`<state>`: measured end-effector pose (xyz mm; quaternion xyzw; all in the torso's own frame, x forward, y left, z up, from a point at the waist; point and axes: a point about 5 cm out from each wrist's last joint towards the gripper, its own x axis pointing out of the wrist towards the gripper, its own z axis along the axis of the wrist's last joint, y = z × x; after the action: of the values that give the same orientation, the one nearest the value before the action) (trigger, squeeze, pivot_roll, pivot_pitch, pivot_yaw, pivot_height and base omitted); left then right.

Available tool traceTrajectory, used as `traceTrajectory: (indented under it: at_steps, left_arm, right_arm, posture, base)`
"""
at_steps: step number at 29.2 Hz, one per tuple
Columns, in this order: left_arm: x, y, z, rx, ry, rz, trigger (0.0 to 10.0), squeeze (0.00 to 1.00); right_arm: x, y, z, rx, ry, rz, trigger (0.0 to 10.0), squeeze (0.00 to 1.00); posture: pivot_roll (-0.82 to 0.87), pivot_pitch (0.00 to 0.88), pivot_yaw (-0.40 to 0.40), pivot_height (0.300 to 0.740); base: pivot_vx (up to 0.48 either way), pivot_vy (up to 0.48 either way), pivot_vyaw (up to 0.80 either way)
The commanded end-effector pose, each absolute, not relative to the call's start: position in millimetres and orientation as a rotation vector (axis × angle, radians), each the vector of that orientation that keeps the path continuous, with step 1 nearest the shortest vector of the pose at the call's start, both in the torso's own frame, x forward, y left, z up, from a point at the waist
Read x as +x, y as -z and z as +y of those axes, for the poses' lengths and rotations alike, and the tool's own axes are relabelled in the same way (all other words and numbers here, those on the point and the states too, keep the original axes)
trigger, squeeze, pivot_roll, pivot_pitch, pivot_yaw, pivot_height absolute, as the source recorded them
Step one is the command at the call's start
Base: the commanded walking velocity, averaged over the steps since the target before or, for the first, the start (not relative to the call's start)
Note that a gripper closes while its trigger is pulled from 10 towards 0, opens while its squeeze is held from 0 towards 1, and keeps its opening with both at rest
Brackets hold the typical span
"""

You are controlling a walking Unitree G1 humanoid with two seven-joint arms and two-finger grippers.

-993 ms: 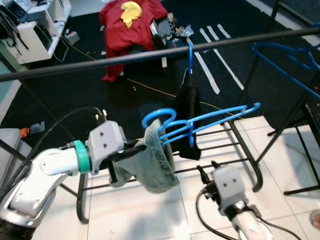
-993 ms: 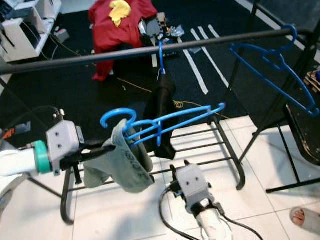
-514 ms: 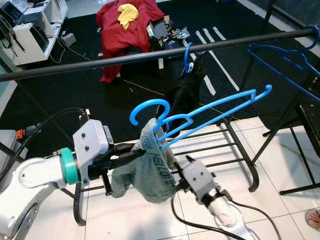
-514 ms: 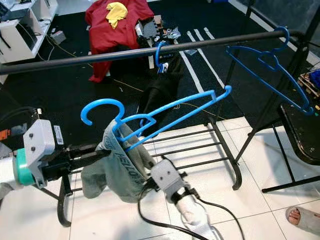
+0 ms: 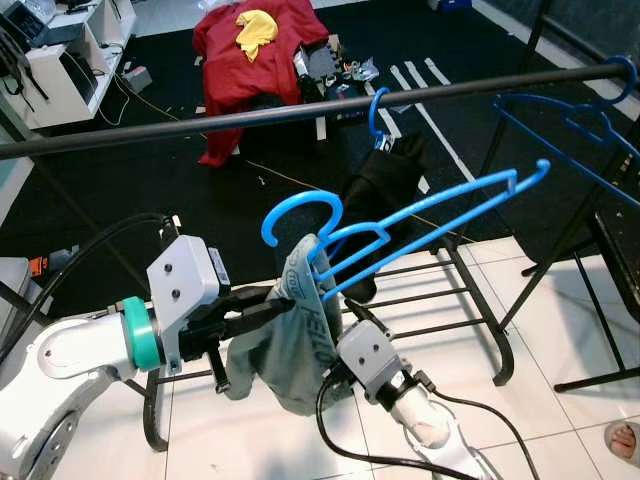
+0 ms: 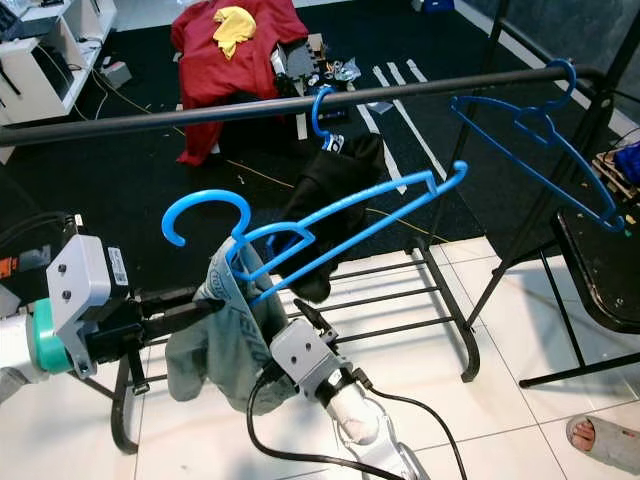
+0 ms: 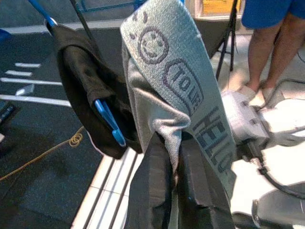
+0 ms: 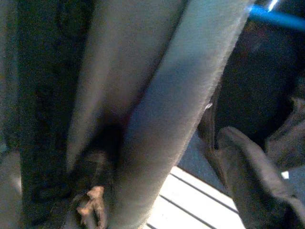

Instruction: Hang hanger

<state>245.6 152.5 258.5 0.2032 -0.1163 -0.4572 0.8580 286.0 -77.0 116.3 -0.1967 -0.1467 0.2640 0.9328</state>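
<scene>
Hanger dead centre of the frame, bright blue, tilted with its far end riding up toward the right and its hook curling up at centre-left, below the dark rail and clear of it. Draped over its near end is a grey garment with printed lettering, hanging down in the lower middle. Left gripper comes in from the lower left, and its jaws are clamped on the grey cloth; the left wrist view shows the two black fingers pinching a fold right between them. Right gripper pokes up from the bottom centre, at the right-hand edge of the garment; whether its jaws are open or closed, I cannot tell, as the right wrist view is dark and crowded with cloth. Up on the rail, a second blue hanger carries a black garment just behind the tilted one, and an empty blue hanger hangs at the upper right. Red clothing lies on the dark floor at the top. A person's foot shows at the lower right on the white tiles.
</scene>
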Motion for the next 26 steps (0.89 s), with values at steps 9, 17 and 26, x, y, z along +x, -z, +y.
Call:
traceTrajectory:
  at_steps: [9, 17, 26]
  left_arm:
    - [255, -254, 142, 0.432, 0.933, -0.232, 10.0, 0.0]
    - [254, -260, 140, 0.407, 0.964, -0.244, 10.0, 0.0]
    - [252, -261, 138, 0.402, 0.964, -0.251, 10.0, 0.0]
  right_arm:
    - [231, -116, -68, -0.309, -0.705, -0.273, 10.0, 1.0]
    - [266, -106, -76, -0.361, -0.487, -0.248, 10.0, 1.0]
    - [300, -108, -69, -0.404, -0.417, -0.206, 10.0, 0.0]
  posture:
    - [-0.19, 0.208, 0.165, 0.74]
    - [-0.19, 0.207, 0.179, 0.74]
    - [-0.17, 0.202, 0.183, 0.74]
  base:
    - [0.0, 0.0, 0.0]
    - [0.0, 0.0, 0.0]
    - [0.0, 0.0, 0.0]
